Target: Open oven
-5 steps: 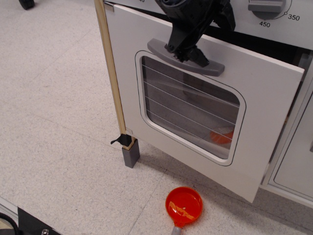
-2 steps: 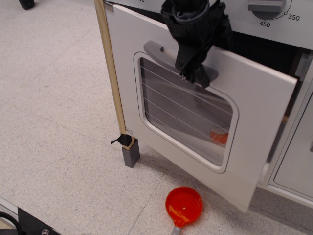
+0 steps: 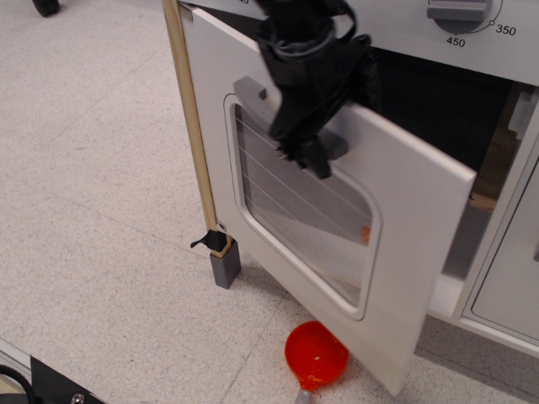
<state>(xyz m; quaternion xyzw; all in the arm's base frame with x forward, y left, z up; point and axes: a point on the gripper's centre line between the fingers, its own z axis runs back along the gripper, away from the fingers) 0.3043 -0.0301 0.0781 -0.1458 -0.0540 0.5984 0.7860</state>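
gripper (image 3: 305,150) on oven (image 3: 337,219) handle, door edge ajar (dark gap behind)

The gripper (image 3: 305,156) covers the middle of the oven (image 3: 404,219) door's grey handle (image 3: 249,88), so only the handle's two ends show, and its fingertips blur into one dark mass; whether they clamp the bar cannot be told. The top edge cuts off the arm and most of the dial (image 3: 461,15). The door's lower corner hides part of the orange ladle (image 3: 313,355), whose handle runs off the bottom edge. The oven's inside is mostly dark.
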